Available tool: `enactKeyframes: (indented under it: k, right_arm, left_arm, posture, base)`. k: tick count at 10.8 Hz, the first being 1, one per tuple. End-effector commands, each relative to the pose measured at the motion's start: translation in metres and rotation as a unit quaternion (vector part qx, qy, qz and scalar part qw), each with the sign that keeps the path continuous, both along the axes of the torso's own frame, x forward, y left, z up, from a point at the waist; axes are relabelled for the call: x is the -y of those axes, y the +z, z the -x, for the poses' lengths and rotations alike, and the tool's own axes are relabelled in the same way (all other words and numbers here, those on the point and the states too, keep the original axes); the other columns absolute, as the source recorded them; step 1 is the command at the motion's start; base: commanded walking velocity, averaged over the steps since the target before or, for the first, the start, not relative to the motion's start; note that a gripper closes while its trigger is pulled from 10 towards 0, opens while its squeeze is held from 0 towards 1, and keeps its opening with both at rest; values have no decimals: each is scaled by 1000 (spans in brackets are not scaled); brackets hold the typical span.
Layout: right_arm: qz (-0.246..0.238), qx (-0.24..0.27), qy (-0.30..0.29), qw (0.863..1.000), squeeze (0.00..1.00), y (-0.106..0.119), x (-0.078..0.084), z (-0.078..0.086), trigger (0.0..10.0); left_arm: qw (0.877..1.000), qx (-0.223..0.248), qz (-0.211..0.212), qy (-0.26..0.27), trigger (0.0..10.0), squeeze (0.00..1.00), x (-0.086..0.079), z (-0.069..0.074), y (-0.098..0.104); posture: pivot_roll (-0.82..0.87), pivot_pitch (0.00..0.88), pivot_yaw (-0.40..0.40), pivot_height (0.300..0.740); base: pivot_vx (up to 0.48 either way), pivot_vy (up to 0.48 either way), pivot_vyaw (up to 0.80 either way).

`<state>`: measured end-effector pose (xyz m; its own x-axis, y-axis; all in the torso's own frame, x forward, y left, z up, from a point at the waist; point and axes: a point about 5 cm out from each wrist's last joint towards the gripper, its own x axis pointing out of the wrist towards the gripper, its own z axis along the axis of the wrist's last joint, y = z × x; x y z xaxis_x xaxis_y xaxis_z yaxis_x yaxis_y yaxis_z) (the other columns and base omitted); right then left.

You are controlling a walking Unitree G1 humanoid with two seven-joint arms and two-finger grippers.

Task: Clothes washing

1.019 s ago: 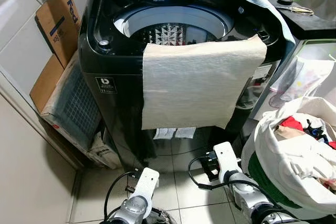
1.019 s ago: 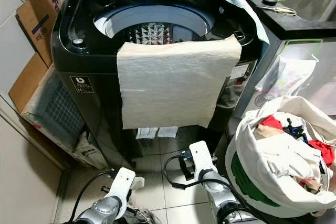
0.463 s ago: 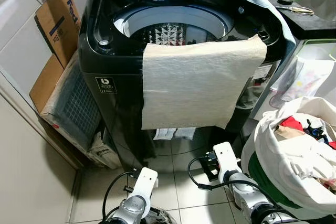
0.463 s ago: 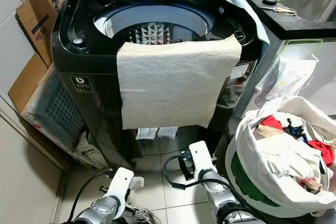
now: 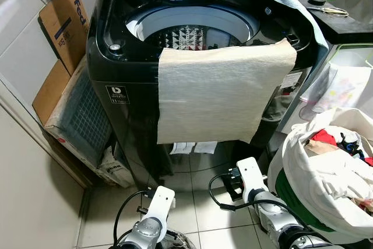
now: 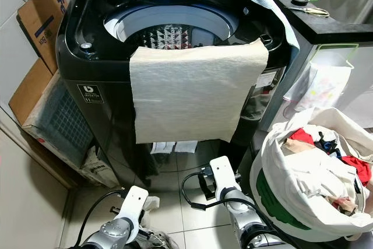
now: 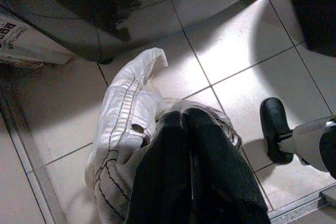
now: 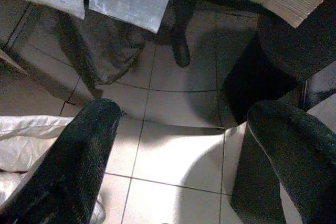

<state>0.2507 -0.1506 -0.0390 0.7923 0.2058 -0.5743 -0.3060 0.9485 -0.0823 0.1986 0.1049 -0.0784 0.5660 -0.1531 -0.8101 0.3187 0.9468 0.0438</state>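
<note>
A black top-loading washing machine [image 5: 134,86] is seen with its lid raised, and a patterned black-and-white garment [image 5: 185,38] lies inside the drum. A beige towel [image 5: 221,91] is draped over the machine's front edge and hangs down its front panel. A light blue cloth [image 5: 291,4] is laid over the machine's right rear corner, beside the dark counter [image 5: 349,24], on whose edge scissors [image 5: 327,10] rest. Flattened cardboard boxes [image 5: 61,33] are leaned against the tiled wall at the machine's left side. At the right, a laundry bag [image 6: 309,173] full of white, red and dark clothes stands on a dark raised surface.

Both arms are held low in front of the machine's base. The jaws of the left gripper [image 7: 185,145] are pressed together on a white cloth with thin dark stripes [image 7: 123,129], which is bunched around them just above the floor. The jaws of the right gripper [image 8: 184,156] are spread wide apart, with nothing between them, over the tiles near the foot of the machine.
</note>
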Motion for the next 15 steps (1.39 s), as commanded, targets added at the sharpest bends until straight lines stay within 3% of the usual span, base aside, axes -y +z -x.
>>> enactKeyframes:
  k: [1,15]
  right_arm:
    - [3,7,11,1000,0,4,-1,-5,10000]
    - [1,2,13,1000,0,2,-4,-3,10000]
  left_arm:
    - [1000,7,-2,2,10000,0,-2,-6,3]
    - [1000,5,-9,-3,10000,0,-5,-4,2]
  posture:
    - [44,0,12,740]
    - [44,0,15,740]
  base:
    - [0,0,0]
    - [0,0,0]
